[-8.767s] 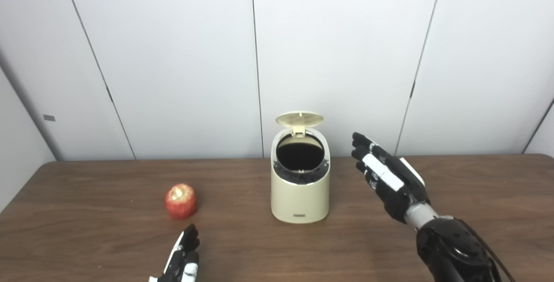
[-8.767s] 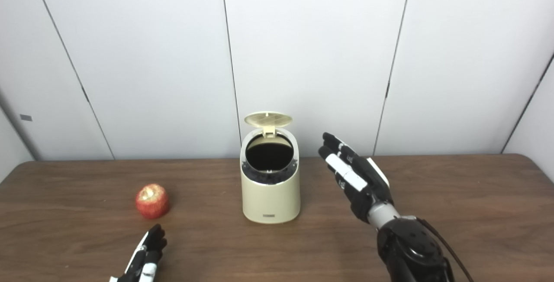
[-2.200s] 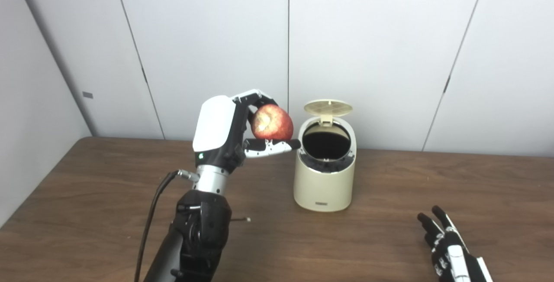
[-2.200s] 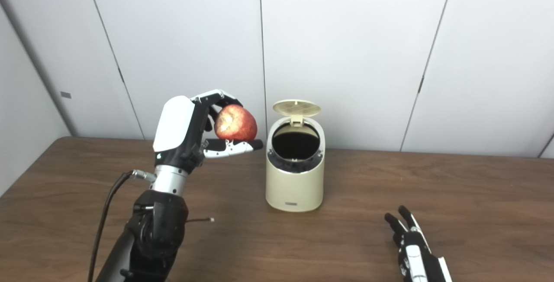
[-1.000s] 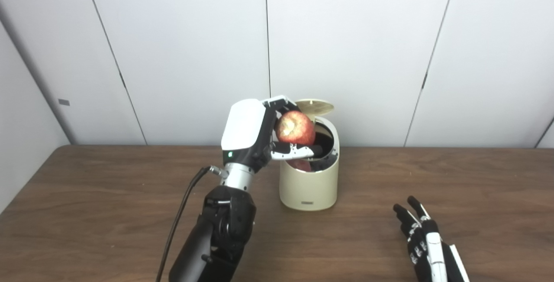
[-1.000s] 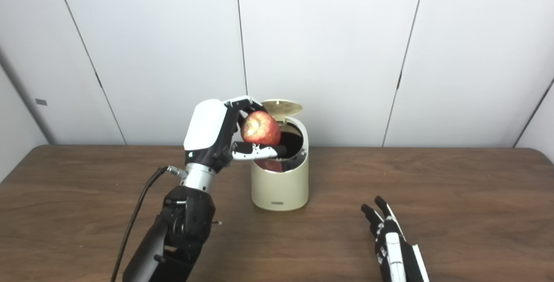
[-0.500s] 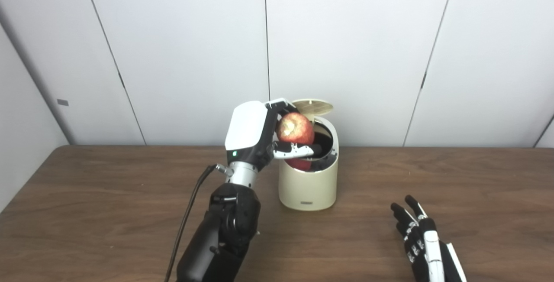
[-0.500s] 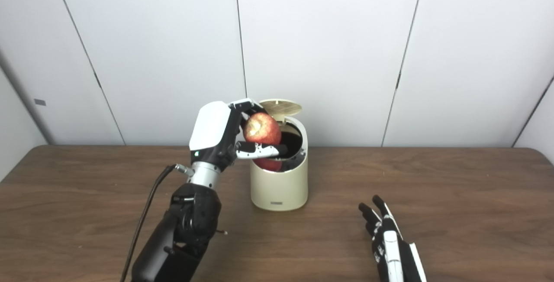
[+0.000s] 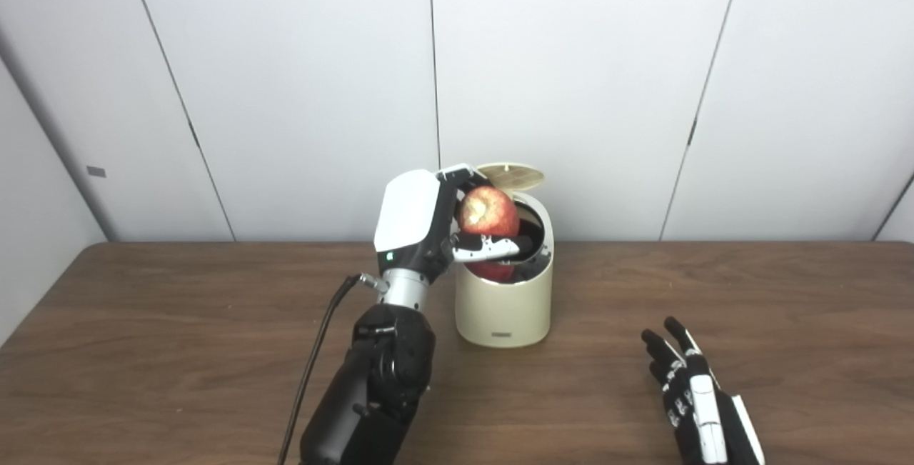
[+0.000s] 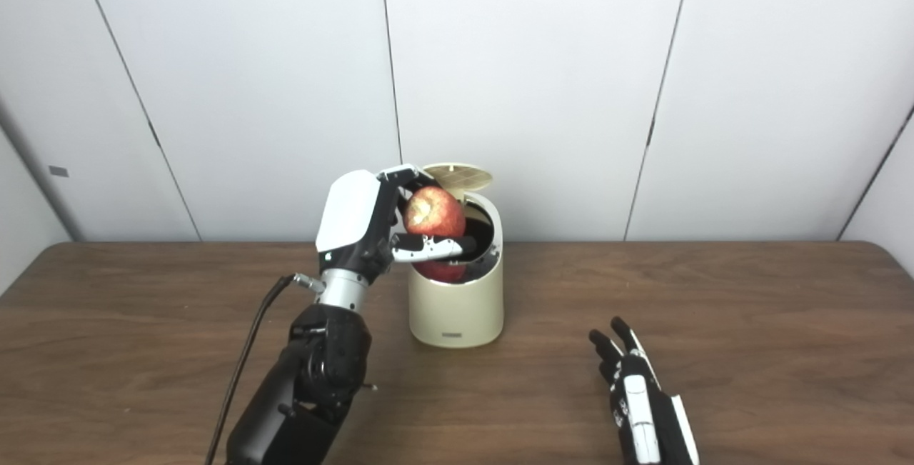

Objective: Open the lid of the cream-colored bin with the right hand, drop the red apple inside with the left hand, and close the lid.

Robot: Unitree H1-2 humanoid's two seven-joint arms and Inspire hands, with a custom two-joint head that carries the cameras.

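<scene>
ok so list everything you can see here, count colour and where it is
apple: one, red, held in the left hand over the bin's open mouth; a red reflection shows on the inner rim below it
bin: one, cream-coloured, standing upright mid-table near the wall
lid: one, cream, hinged at the bin's back, raised open
table: one, dark brown wood, across the foreground
wall panels: white, with dark seams, behind the table
cable: one, black, running along the left arm
left hand: one, black with white shell, shut on the apple
right hand: one, black and white, open, low over the table at front right
</scene>
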